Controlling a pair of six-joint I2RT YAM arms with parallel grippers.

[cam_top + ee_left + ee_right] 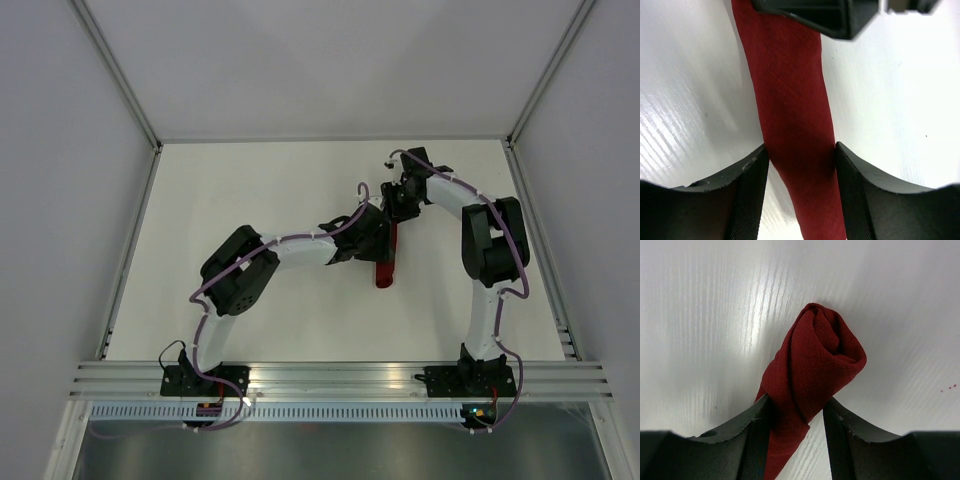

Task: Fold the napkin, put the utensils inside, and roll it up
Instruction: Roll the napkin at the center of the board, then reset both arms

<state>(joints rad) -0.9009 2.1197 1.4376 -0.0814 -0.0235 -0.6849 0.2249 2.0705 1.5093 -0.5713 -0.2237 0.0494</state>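
Overhead | napkin (385,272): only near end shows | roll's inside unseen

One napkin (792,125), maroon, rolled into a long strip, lying on white surface (890,110); left fingers (752,200) flank it, tips at its edges; black part of the right arm (835,17) overlaps its far end.

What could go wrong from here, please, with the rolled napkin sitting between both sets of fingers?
1. The napkin has a loose-looking coiled end, with a flap trailing by the right fingers; if they release, it may unroll.
2. The left fingers straddle the roll closely; lifting away could drag the cloth open.
3. The fork is not visible, so it could slide out an end unnoticed.
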